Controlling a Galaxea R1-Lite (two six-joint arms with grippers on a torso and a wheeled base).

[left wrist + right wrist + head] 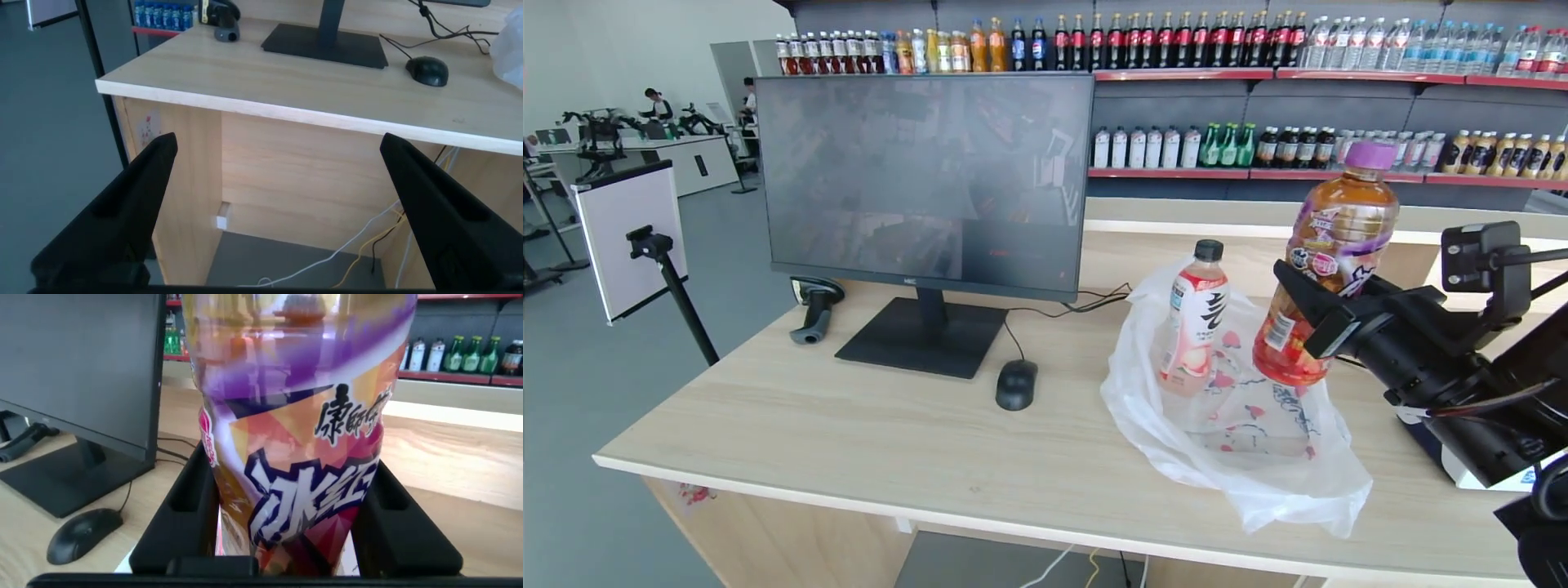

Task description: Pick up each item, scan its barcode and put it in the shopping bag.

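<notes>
- Left gripper [278, 159]: jaws spread wide with nothing between them, low before the counter [245, 98], well apart from the shopping bag [1258, 465].
- Right gripper [1298, 306]: clamped around the purple-capped bottle [1335, 237], held upright over the bag's right side.
- Pink bottle [1194, 327]: upright inside the bag.
- Mouse [1016, 384], then monitor [927, 184] and scanner [813, 314]: left of the bag.
</notes>
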